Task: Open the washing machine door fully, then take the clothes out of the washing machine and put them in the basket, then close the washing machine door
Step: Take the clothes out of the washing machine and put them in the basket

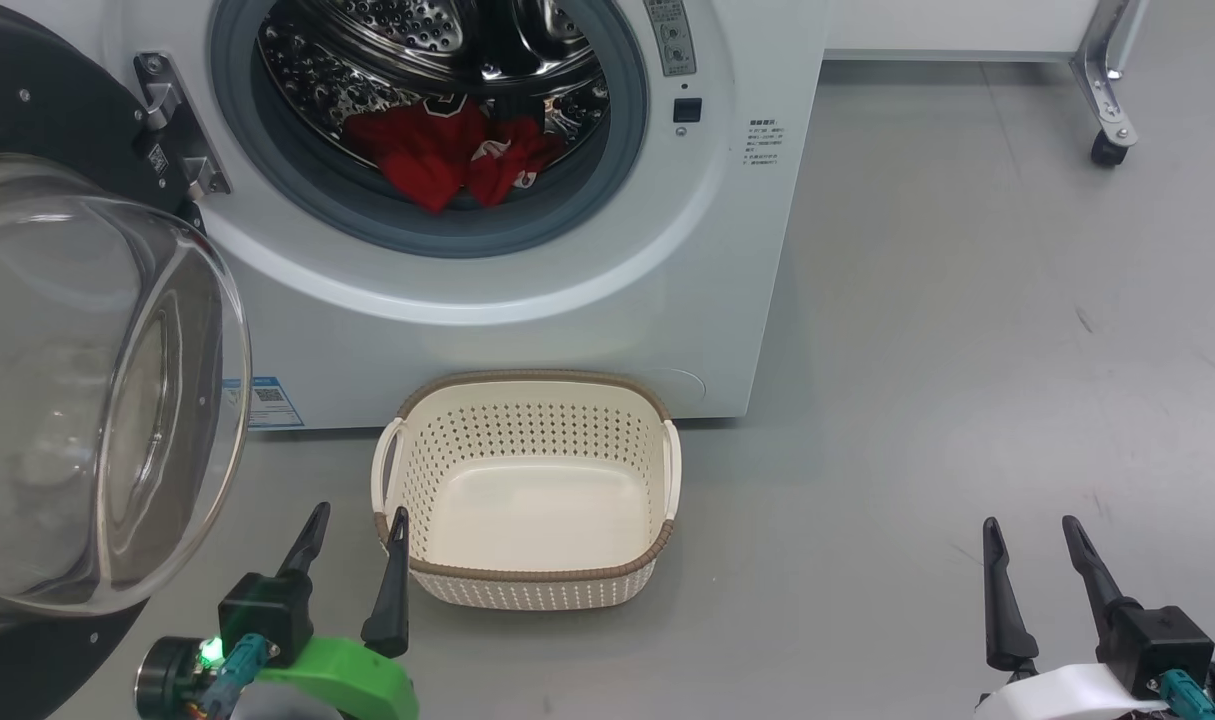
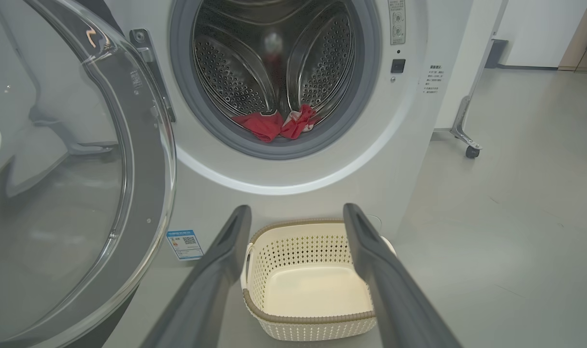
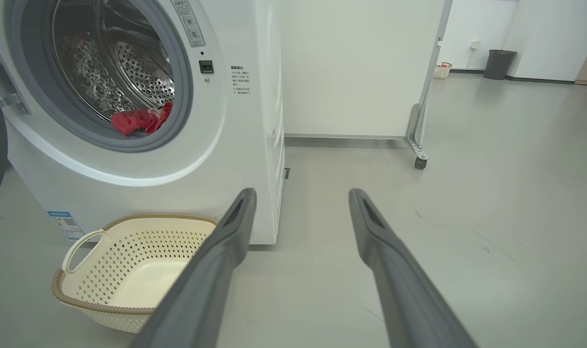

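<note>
Door (image 1: 87, 400) open at left, red clothes (image 1: 437, 150) lie low in the washing machine (image 1: 587, 300) drum (image 1: 407, 30) — the basket (image 1: 527, 385) sits empty on the floor (image 1: 967, 350) just in front — while left gripper (image 1: 359, 512) and right gripper (image 1: 1029, 522) hover near, fingers apart.

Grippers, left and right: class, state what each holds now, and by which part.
Nothing is held. The left gripper and the right gripper are both open and empty; the clothes lie in the washing machine, untouched.

head camera high looking down, wrist cameras low, all sharing basket (image 1: 527, 594)
</note>
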